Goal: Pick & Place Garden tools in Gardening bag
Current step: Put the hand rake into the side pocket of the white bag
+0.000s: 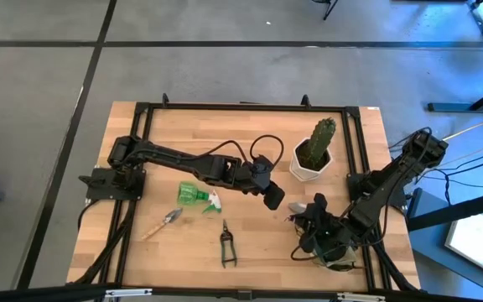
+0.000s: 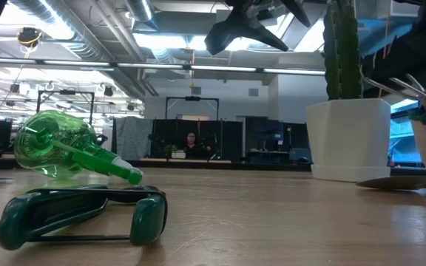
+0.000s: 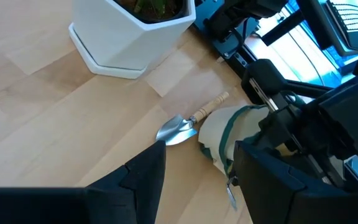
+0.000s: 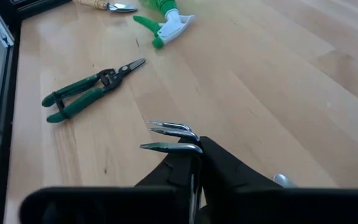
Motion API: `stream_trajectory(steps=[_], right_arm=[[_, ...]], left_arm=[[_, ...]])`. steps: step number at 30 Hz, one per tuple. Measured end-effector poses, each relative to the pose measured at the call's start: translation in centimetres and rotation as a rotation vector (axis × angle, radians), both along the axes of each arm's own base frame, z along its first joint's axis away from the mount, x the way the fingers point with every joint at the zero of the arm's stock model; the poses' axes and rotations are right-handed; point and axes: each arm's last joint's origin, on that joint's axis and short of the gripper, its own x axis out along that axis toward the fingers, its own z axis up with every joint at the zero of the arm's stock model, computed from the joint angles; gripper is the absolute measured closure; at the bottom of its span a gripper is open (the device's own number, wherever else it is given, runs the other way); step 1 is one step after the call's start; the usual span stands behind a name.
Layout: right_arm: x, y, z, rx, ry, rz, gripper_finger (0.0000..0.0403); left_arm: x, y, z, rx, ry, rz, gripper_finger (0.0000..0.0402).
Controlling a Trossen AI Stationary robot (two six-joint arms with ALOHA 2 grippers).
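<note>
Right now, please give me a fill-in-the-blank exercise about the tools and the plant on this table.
1. The cactus grows in a pot whose colour is ____.
2. The spray bottle lies on its side, and its colour is ____.
3. Between the spray bottle and the table's front edge lies a pair of ____.
4. The right gripper holds a metal hand fork with ____ prongs.

Missing words: white; green; pruning shears; three

A green translucent spray bottle (image 1: 193, 194) with a white nozzle, green-handled pruning shears (image 4: 86, 91), a silver trowel (image 3: 185, 126) with a pale wooden handle, a white hexagonal pot (image 1: 310, 164) holding a green cactus (image 1: 321, 138), a cream gardening bag (image 3: 225, 138) trimmed dark green, a light wood table (image 1: 258, 239).
</note>
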Motion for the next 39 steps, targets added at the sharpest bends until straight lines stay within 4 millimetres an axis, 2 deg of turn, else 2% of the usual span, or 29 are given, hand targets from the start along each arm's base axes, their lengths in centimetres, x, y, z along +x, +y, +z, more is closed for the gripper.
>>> stream_trajectory(steps=[8,18,22,26,34,39], right_arm=[[-0.1,-0.2,0.6,0.006,-0.030,-0.008,0.0317],[-1.2,-1.7,4.4,-0.012,-0.168,-0.016,0.0237],[-1.5,-1.9,4.9,-0.014,-0.175,-0.002,0.0223],[-1.6,-2.0,4.5,0.007,-0.112,0.024,0.0233],[-2.0,-1.6,3.2,0.027,-0.027,0.027,0.0301],[-2.3,-1.4,3.2,0.042,-0.020,0.041,0.0317]], left_arm=[[0.0,0.2,0.0,0.003,0.000,0.005,0.0217],[0.2,0.2,0.3,0.015,-0.032,-0.002,0.0217],[0.3,0.3,0.3,0.026,-0.038,-0.010,0.0217],[0.3,0.2,0.3,0.033,-0.038,-0.016,0.0217],[0.3,0.4,0.3,0.029,-0.037,-0.021,0.0217],[0.3,0.4,0.3,0.029,-0.036,-0.030,0.0217]])
